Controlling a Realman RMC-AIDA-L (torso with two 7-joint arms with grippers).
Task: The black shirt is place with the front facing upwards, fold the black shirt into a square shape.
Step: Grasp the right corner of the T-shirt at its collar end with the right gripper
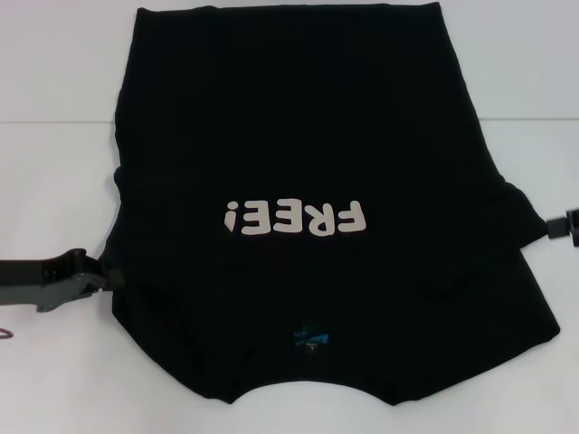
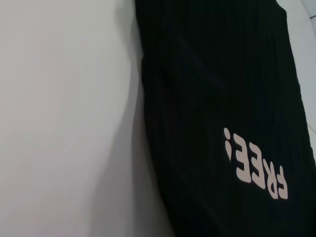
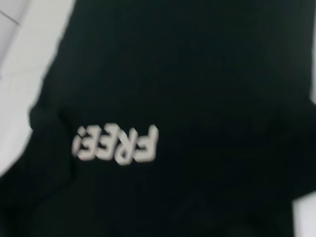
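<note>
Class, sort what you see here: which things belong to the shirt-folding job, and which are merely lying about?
Belongs to the job:
- black shirt, front up, "FREE!" lettering showing
- left gripper, at the shirt's left edge
- right gripper, at the shirt's right edge

Merely lying about:
- white table under the shirt
- small dark object at the table's left edge, too cut off to identify

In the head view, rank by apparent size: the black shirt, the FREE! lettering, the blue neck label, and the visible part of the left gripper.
1. black shirt
2. FREE! lettering
3. left gripper, the part showing; near the lettering in area, so unsure
4. blue neck label
</note>
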